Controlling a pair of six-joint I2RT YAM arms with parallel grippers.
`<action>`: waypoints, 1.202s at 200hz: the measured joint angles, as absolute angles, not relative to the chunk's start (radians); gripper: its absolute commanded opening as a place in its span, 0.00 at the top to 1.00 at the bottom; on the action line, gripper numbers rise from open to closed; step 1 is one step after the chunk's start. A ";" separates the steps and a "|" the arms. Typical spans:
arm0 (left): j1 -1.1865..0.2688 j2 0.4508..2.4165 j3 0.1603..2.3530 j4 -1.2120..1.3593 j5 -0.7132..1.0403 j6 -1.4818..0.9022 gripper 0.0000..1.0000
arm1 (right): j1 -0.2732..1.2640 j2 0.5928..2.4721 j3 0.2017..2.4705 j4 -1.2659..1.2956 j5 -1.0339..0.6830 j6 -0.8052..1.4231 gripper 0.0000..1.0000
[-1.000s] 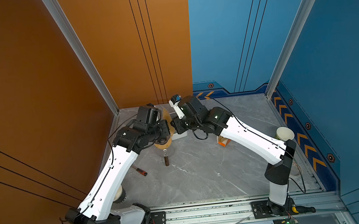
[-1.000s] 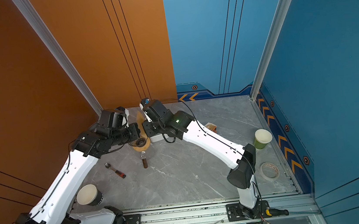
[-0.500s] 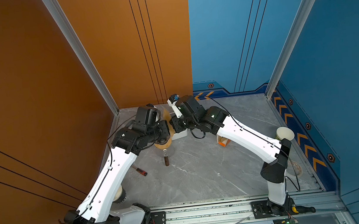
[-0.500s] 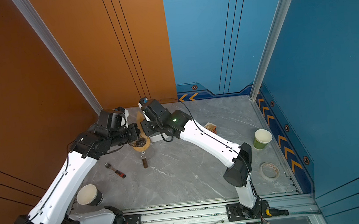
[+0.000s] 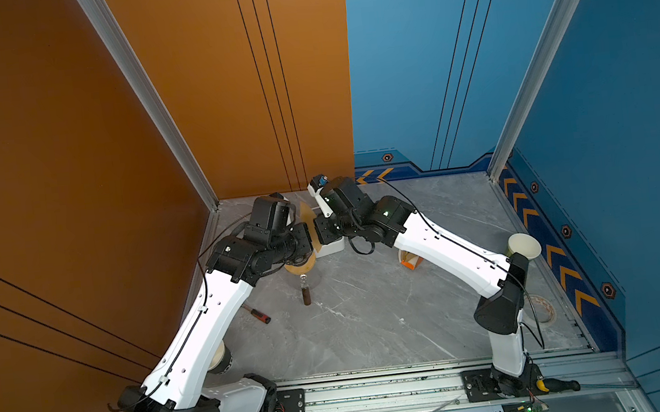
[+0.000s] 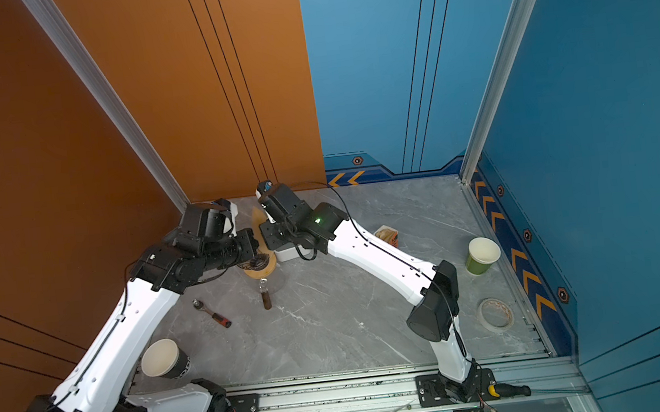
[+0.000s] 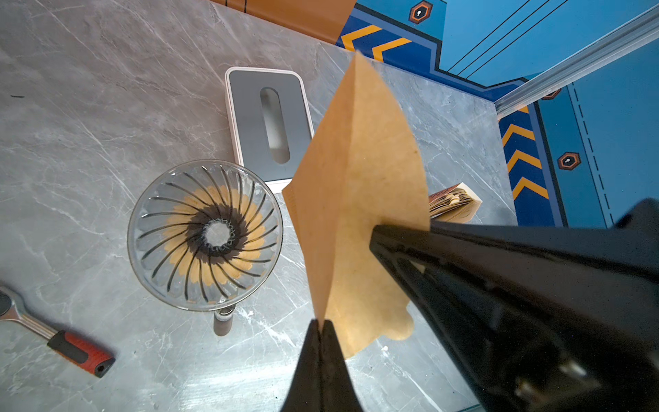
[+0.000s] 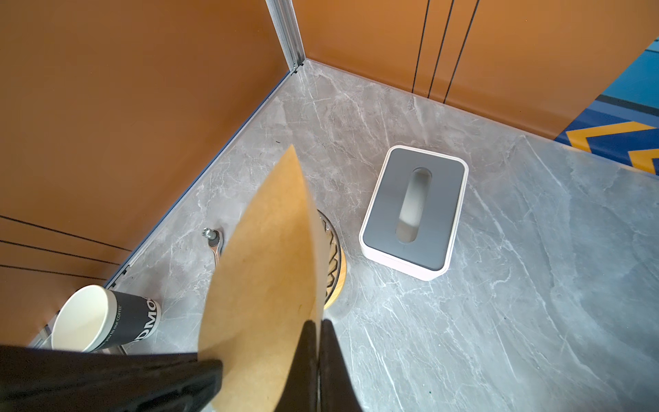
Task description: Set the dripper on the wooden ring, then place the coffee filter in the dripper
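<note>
The coffee filter, a tan paper cone, hangs in the air between both grippers. My left gripper is shut on one edge of it. My right gripper is shut on the opposite edge. In both top views the filter stands upright between the two wrists at the back left. The dripper, see-through with dark spiral ribs, sits below and beside the filter on a wooden ring. In the right wrist view the filter hides most of the dripper.
A white box with a grey slotted lid lies just behind the dripper. A red-handled ratchet and a brown handle lie in front. A black paper cup, a green cup, a tape roll and an orange box stand around.
My right gripper has moved slightly left and shut on the filter's free edge. The left gripper has kept its hold and place.
</note>
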State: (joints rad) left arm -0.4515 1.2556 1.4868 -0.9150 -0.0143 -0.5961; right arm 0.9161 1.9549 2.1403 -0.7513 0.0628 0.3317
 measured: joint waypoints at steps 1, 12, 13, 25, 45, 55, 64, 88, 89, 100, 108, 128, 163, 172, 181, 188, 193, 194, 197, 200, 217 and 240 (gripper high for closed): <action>-0.451 1.256 1.487 -0.915 -0.014 -0.596 0.98 | 0.916 1.955 2.140 -0.751 0.063 0.332 0.99; -0.451 1.256 1.486 -0.915 -0.014 -0.596 0.92 | 0.916 1.955 2.140 -0.752 0.065 0.332 1.00; -0.451 1.256 1.486 -0.915 -0.014 -0.596 0.92 | 0.916 1.955 2.140 -0.752 0.065 0.332 1.00; -0.449 1.255 1.486 -0.915 -0.014 -0.601 0.85 | 0.916 1.955 2.140 -0.751 0.066 0.332 1.00; -0.434 1.254 1.486 -0.912 -0.007 -0.606 0.72 | 0.916 1.955 2.140 -0.751 0.066 0.332 1.00; -0.421 1.252 1.486 -0.907 0.001 -0.602 0.67 | 0.917 1.955 2.140 -0.751 0.066 0.332 1.00; -0.412 1.250 1.486 -0.902 0.007 -0.609 0.65 | 0.917 1.955 2.140 -0.751 0.066 0.332 1.00; -0.395 1.242 1.486 -0.878 0.028 -0.618 0.63 | 0.921 1.955 2.140 -0.751 0.065 0.332 1.00; -0.395 1.241 1.486 -0.878 0.028 -0.618 0.63 | 0.921 1.955 2.140 -0.751 0.065 0.332 1.00; -0.392 1.238 1.486 -0.867 0.038 -0.619 0.63 | 0.922 1.955 2.140 -0.751 0.065 0.332 1.00; -0.392 1.237 1.486 -0.860 0.046 -0.619 0.63 | 0.922 1.955 2.140 -0.751 0.065 0.332 1.00; -0.393 1.238 1.486 -0.847 0.065 -0.619 0.63 | 0.922 1.955 2.140 -0.751 0.065 0.332 1.00; -0.393 1.239 1.486 -0.833 0.080 -0.619 0.67 | 0.922 1.955 2.140 -0.751 0.065 0.332 1.00; -0.393 1.239 1.486 -0.833 0.080 -0.618 0.68 | 0.922 1.955 2.140 -0.751 0.065 0.332 1.00; -0.393 1.239 1.486 -0.833 0.079 -0.618 0.68 | 0.922 1.955 2.140 -0.751 0.065 0.332 1.00; -0.393 1.239 1.486 -0.833 0.076 -0.618 0.69 | 0.922 1.955 2.140 -0.751 0.065 0.332 1.00; -0.393 1.239 1.485 -0.833 0.075 -0.618 0.69 | 0.922 1.955 2.140 -0.751 0.065 0.332 1.00; -0.393 1.239 1.485 -0.833 0.073 -0.618 0.69 | 0.922 1.955 2.140 -0.751 0.065 0.332 1.00; -0.393 1.239 1.484 -0.833 0.072 -0.618 0.70 | 0.922 1.955 2.140 -0.751 0.065 0.332 1.00; -0.393 1.239 1.483 -0.833 0.071 -0.618 0.70 | 0.922 1.955 2.140 -0.751 0.065 0.332 1.00; -0.393 1.243 1.475 -0.832 0.065 -0.618 0.72 | 0.922 1.955 2.140 -0.751 0.065 0.332 1.00; -0.393 1.261 1.473 -0.834 0.061 -0.613 0.76 | 0.922 1.955 2.143 -0.752 0.065 0.332 1.00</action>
State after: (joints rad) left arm -0.3927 1.2610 1.4731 -0.8337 0.0608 -0.6128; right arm 0.9222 1.9549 2.1429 -0.7517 0.0647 0.3317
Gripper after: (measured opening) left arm 0.257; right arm 0.053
